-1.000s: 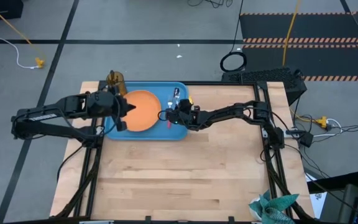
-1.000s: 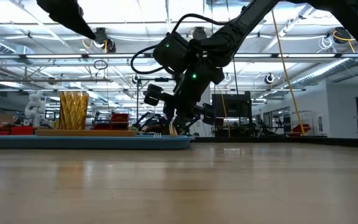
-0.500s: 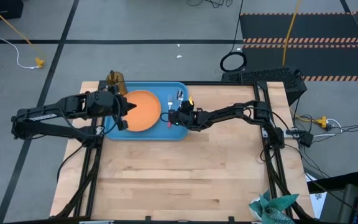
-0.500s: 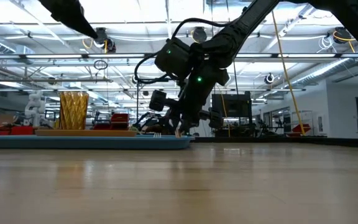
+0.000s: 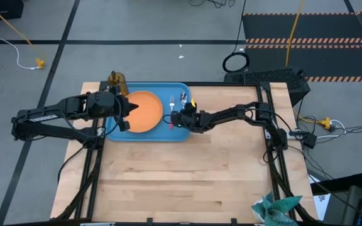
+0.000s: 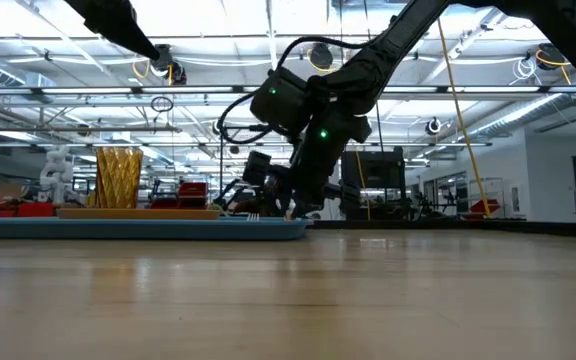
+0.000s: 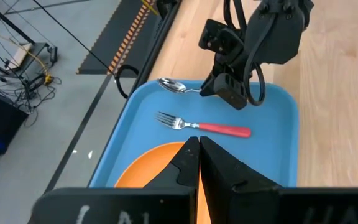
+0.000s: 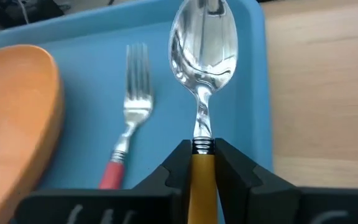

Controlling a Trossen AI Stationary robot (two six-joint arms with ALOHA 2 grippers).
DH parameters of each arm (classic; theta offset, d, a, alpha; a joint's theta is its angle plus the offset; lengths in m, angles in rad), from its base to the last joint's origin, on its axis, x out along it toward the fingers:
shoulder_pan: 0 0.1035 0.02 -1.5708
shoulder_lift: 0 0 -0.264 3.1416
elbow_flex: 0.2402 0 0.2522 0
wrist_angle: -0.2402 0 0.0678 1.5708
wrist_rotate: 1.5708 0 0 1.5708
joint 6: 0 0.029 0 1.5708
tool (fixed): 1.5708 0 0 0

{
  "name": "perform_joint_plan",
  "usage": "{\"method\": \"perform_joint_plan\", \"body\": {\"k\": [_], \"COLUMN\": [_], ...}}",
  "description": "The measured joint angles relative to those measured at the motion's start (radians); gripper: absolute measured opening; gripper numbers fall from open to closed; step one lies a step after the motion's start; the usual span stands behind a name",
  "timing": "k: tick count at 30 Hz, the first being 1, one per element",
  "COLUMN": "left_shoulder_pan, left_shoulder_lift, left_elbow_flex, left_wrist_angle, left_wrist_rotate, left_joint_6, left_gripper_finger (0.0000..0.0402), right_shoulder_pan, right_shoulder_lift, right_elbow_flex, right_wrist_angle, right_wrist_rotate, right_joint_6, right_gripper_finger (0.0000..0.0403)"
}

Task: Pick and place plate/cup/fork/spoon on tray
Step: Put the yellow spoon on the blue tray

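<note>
1. The tray [image 5: 144, 129], light blue, sits at the far left part of the wooden table [image 5: 187, 182] and already carries most of the tableware; judging by that, the task is at its last item.
2. The plate [image 5: 144, 112] lies flat on the tray's left half, with the left gripper [image 5: 123, 116] hanging over its near-left edge — fingers pressed together, pinching nothing, as its wrist view shows.
3. The cup [image 5: 116, 80] stands at the tray's far-left corner; from above it is hard to tell whether it sits inside the rim or just outside it.
4. The right gripper [image 8: 202, 171] is low over the tray's right side, fingers clamped on the orange handle of the spoon [image 8: 204, 43].
5. The spoon's bowl lies toward the tray's far edge, just beside the fork [image 7: 202, 126], which rests on the tray between plate and spoon.
6. The next move calls for spreading the fingers and lifting clear without dragging the spoon or nudging the fork.
7. Whether the spoon's bowl already touches the tray floor cannot be told — the handle is mostly hidden between the fingers.
</note>
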Motion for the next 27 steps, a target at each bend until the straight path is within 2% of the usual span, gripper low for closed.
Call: {"method": "perform_joint_plan", "body": {"k": [9,19,27], "left_shoulder_pan": [0.0,0.0,0.0], "left_shoulder_lift": [0.0,0.0,0.0], "left_elbow_flex": [0.0,0.0,0.0], "left_wrist_angle": [0.006,0.012,0.049], "left_wrist_rotate": [0.0,0.0,0.0], "left_joint_6": [0.001,0.001,0.001], "left_gripper_finger": [0.0017,0.0017,0.0017], "right_shoulder_pan": [0.0,0.0,0.0], "right_shoulder_lift": [0.0,0.0,0.0], "right_elbow_flex": [-0.024,-0.025,-0.025], "right_wrist_angle": [0.012,0.06,0.06], "right_wrist_rotate": [0.0,0.003,0.005], "right_joint_6": [0.029,-0.012,-0.029], "right_gripper_finger": [0.0049,0.0055,0.0126]}}
